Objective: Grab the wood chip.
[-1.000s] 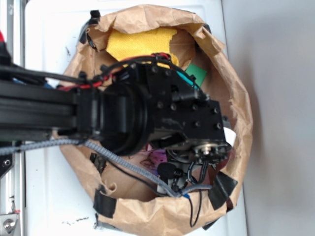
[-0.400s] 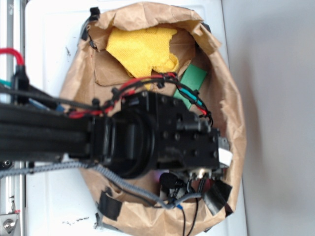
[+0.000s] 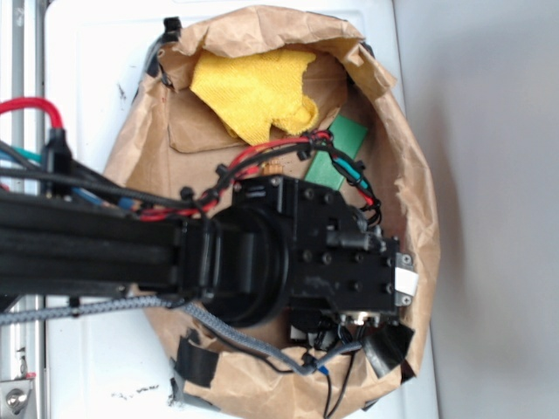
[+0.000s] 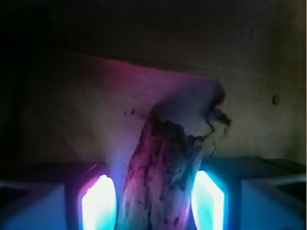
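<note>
In the wrist view the wood chip (image 4: 163, 167) is a rough, dark, elongated sliver with a jagged far end, lying on brown paper (image 4: 72, 110). My gripper (image 4: 153, 203) is open and straddles it. The glowing left pad (image 4: 98, 203) and right pad (image 4: 208, 201) stand close on either side, each with a thin gap to the chip. In the exterior view the black wrist (image 3: 332, 262) hangs low over the near right part of the paper-lined basin (image 3: 419, 192) and hides both the chip and the fingers.
A yellow cloth (image 3: 253, 87) lies at the far side of the basin and a green block (image 3: 336, 153) just beyond the wrist. Crumpled paper walls ring the basin, held by black tape (image 3: 196, 362). Cables (image 3: 262, 161) drape over the arm.
The arm has swung toward the near right side of the basin and dropped lower, uncovering more of the yellow cloth and the green block.
</note>
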Controlling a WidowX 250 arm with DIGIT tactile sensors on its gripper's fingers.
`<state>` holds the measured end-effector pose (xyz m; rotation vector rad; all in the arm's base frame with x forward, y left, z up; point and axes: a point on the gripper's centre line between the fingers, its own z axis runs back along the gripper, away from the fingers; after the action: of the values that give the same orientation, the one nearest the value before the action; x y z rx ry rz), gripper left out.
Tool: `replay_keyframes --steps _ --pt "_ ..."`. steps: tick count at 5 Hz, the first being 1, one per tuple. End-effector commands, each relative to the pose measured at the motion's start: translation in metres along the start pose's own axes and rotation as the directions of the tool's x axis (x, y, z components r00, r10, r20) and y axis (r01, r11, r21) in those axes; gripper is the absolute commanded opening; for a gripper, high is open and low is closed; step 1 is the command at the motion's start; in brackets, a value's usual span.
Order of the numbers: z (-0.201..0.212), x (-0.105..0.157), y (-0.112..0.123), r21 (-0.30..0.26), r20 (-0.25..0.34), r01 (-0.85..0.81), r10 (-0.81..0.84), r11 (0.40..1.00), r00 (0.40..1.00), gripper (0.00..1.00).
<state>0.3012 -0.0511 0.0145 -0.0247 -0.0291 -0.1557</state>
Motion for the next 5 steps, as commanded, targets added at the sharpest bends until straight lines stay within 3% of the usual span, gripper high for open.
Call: replay_keyframes --steps 1,2,4,5 --pt "-0.004 0.005 -0.003 -0.005 0.014 0.007 -0.007 1.0 1.0 0.0" --pt "0.011 0.003 0.001 -0.026 0.047 -0.006 0.008 1.0 0.999 0.0" --pt "0.072 -0.006 0.025 -0.126 0.121 -0.068 0.084 0.99 0.989 0.0" --pt "0.098 -0.01 0.035 -0.121 0.116 -0.111 0.125 0.987 0.985 0.0"
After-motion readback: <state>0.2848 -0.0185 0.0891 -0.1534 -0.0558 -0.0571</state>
